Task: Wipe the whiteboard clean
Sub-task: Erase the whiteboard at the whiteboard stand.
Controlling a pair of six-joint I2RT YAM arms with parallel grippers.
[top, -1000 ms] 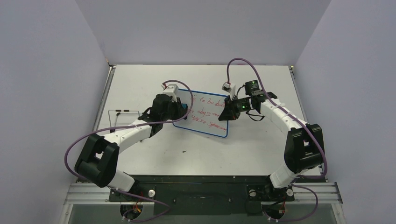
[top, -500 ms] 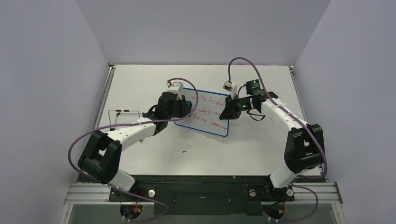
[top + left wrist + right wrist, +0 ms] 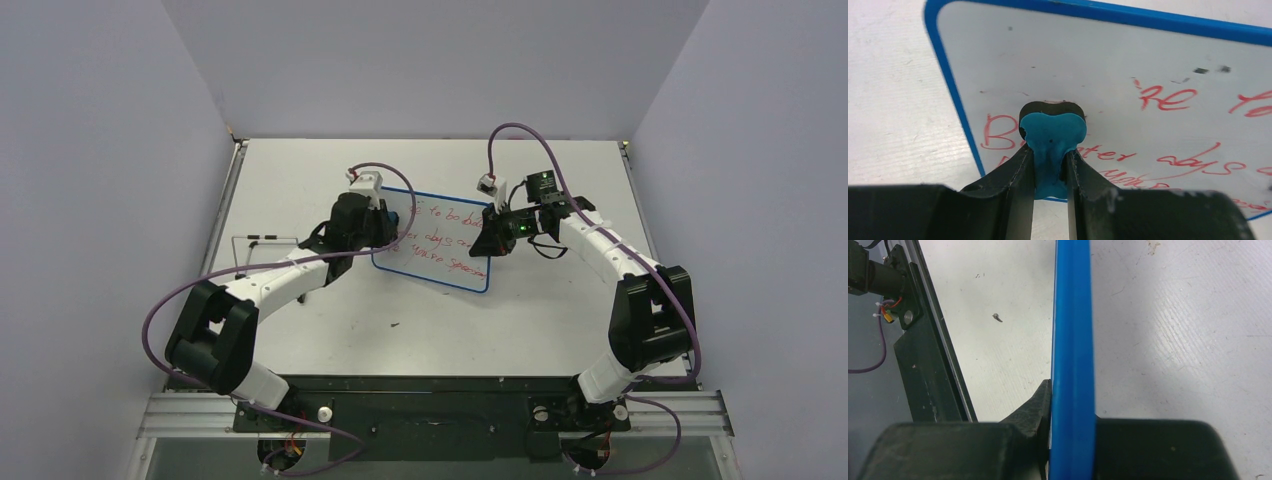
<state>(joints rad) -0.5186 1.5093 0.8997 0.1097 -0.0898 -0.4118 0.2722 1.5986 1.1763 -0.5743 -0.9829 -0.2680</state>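
The whiteboard [image 3: 441,246], white with a blue rim and red handwriting, is held up above the table's middle. My left gripper [image 3: 388,222] is over its left end, shut on a blue bone-shaped eraser [image 3: 1052,134] at its narrow waist. The eraser's black pad rests against the whiteboard [image 3: 1098,65] among the red letters. The patch beyond the eraser, near the top left corner, is bare apart from small specks. My right gripper [image 3: 491,240] is shut on the board's right edge. In the right wrist view the blue rim [image 3: 1073,330] runs between the fingers of the right gripper [image 3: 1071,407].
A thin wire stand [image 3: 262,244] is on the table left of the left arm. A small dark speck [image 3: 396,324] lies in front of the board. The black base rail [image 3: 923,340] runs along the near edge. Purple walls enclose the table on three sides.
My left gripper has carried the eraser over the board's left end, toward the far edge, then a little to the left. The right gripper and the board have not moved.
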